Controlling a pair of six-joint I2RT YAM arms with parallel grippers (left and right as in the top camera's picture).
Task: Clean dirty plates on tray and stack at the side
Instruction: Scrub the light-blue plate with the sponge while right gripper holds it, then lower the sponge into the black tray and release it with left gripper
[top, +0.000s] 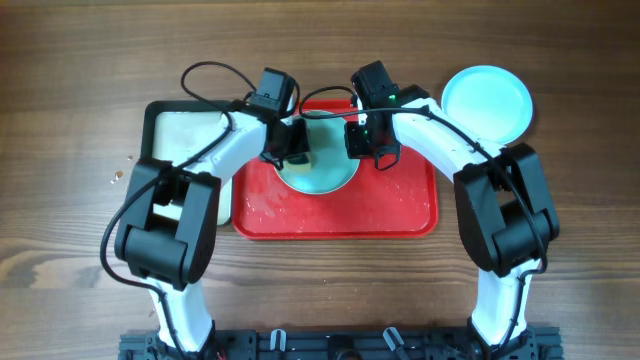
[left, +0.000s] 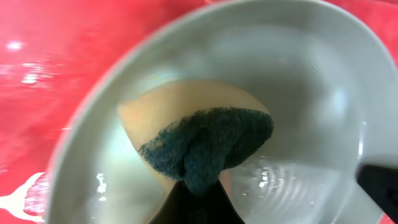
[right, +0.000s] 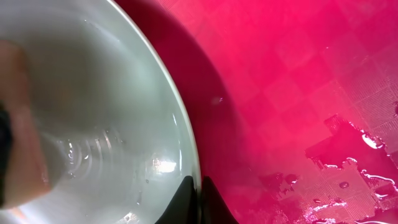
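The left pincer (left: 193, 208) is pressed together on a sponge (left: 205, 146), pinching it at its lower end. The sponge has a tan body and a dark green scouring face, and that face is turned towards the wrist camera. It sits inside a pale plate (left: 298, 81), against the plate's wet inner surface, where small ripples of water (left: 280, 180) show just beside it.

The right pincer (right: 198, 198) is closed on the same plate, its two dark fingers pinching the rim from the side opposite the sponge. One of these fingers shows as a dark shape at the lower right edge of the left wrist view. Whether the plate lies flat or is tipped up by this grip cannot be told.

The plate is on the red tray (right: 298, 93), in the far middle part of it, between the two wrists. The tray floor near the right pincer is wet, with drops and small puddles.

Seen from above, a second plate (top: 487, 100), light blue, lies on the table (top: 60, 120) beyond the tray's far right corner, apart from it. A black-rimmed tray (top: 185, 135) with a pale inside sits just beside the red tray on its left, partly under the left arm.
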